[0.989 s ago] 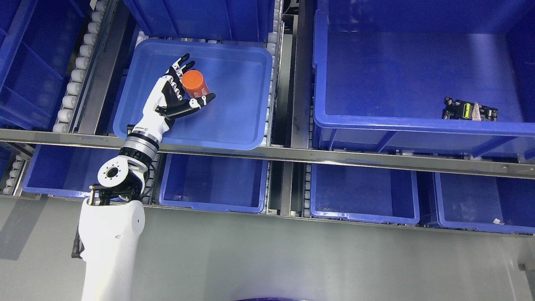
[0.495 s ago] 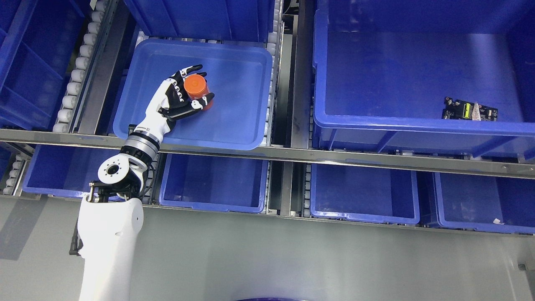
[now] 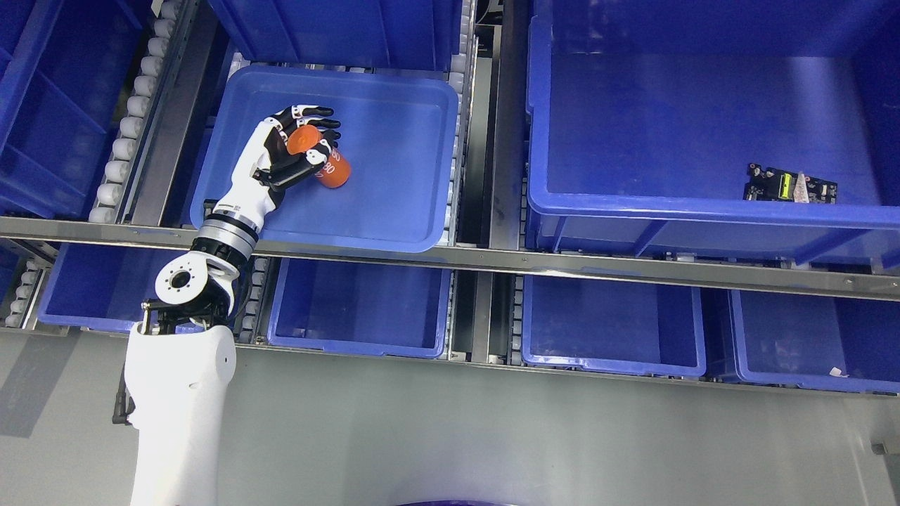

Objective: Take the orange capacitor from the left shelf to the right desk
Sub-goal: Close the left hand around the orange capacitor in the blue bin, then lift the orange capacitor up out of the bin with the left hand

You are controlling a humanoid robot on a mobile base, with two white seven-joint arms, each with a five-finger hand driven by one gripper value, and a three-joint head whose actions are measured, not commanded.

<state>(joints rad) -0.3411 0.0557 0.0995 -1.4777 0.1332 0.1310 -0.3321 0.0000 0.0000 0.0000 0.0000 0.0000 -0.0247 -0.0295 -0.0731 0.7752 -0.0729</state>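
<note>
Capacitor [image 3: 325, 159] tilted since, left hand [image 3: 285, 151] gripping

Capacitor [image 3: 325, 160]: orange cylinder, white print on its side reading partly "80". Tilted, flat end up-left. Upper end enclosed by curled fingers [image 3: 318, 130] above and thumb [image 3: 299, 171] below; lower end projects beyond the fingertips, down-right.

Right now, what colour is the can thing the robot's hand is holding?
Orange, with white print on its side. The capacitor shows best in the head view, inside the left hand.
</note>
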